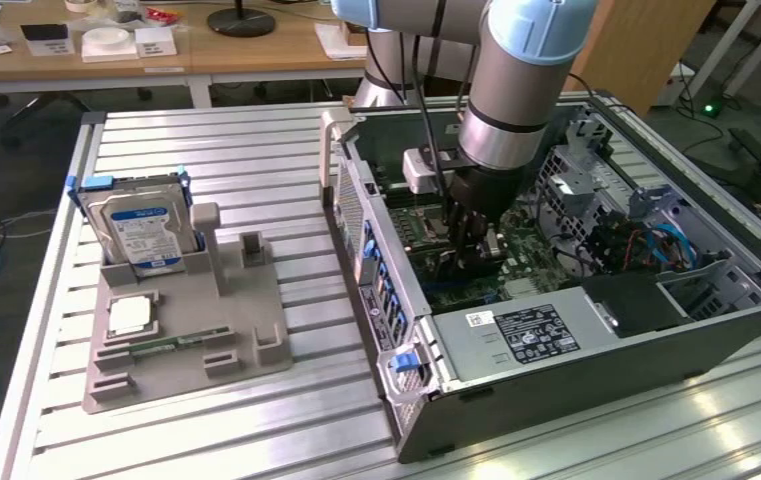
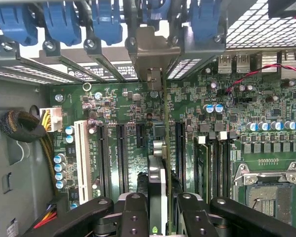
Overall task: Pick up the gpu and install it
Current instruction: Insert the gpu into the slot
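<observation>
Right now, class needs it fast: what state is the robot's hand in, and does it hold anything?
Hand: closed on the gpu, held edge-on above the motherboard slots inside the computer case.

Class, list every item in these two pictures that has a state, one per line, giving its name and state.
gpu: held edge-on over the motherboard slots.
gripper: shut on the gpu, inside the case.
computer case: side open, lying flat.
hard drive: upright in the grey holder.
CPU socket: empty, open.

A ribbed metal table [image 1: 220, 160] stands before wooden desks [image 1: 220, 55] on dark floor [image 1: 7, 180]
</observation>
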### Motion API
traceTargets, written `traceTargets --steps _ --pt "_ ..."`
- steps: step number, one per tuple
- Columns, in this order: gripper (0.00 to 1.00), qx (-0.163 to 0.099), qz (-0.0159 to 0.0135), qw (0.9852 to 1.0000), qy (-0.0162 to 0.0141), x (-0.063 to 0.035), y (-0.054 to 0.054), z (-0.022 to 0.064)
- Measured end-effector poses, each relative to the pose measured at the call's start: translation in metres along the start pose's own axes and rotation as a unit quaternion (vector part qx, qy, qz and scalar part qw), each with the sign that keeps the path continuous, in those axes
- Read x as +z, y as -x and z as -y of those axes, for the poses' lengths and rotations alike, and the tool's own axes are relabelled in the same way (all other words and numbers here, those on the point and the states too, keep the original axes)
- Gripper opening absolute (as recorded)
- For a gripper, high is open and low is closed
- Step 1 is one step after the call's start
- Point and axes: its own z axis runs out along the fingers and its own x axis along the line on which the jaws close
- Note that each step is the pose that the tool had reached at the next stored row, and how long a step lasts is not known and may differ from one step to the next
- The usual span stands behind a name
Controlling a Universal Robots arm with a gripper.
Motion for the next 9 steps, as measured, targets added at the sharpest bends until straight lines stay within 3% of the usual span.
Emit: traceTargets --steps 9 --pt "0.27 0.0 0.0 1.0 0.0 0.0 0.0023 -0.0002"
